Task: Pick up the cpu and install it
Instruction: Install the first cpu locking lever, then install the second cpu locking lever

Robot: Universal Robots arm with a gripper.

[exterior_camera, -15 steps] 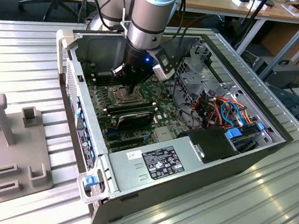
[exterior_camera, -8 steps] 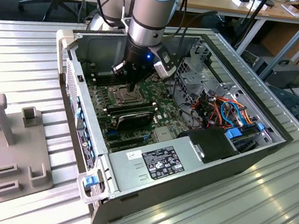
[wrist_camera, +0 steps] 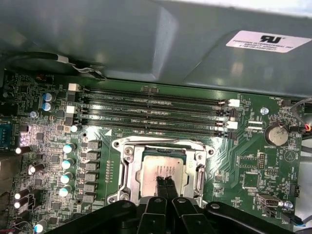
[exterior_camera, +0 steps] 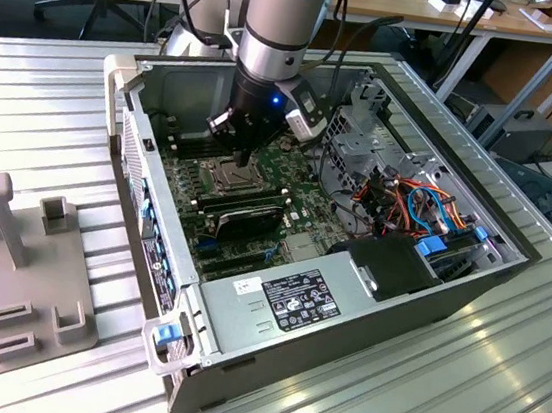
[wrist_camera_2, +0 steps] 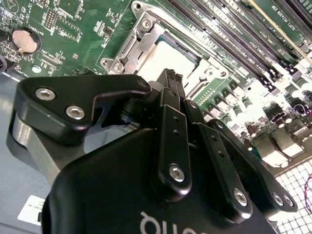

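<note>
Inside the open grey metal computer case (exterior_camera: 344, 306) on the ribbed aluminium table (exterior_camera: 57, 99), the black two-fingered gripper (exterior_camera: 241, 152) hangs tip-down over the green motherboard (exterior_camera: 255, 209), directly above the silver-framed square processor socket (wrist_camera: 161, 168). The small flat square cpu with its pale grey-tan metallic face (wrist_camera: 157, 168) lies face-up in that socket, level with the board, its edges parallel to the frame; being square, it has no clear long axis. In both wrist views the gripper's fingers (wrist_camera: 165, 187) are pressed together with no gap between them, and nothing is pinched; their tips sit over the chip's near edge, though I cannot tell whether they touch it. In the first wrist view the long black memory slots (wrist_camera: 156, 112) run beside the socket, parallel to one edge of the chip. In the second wrist view the chip (wrist_camera_2: 165, 61) shows just past the fingertips.
</note>
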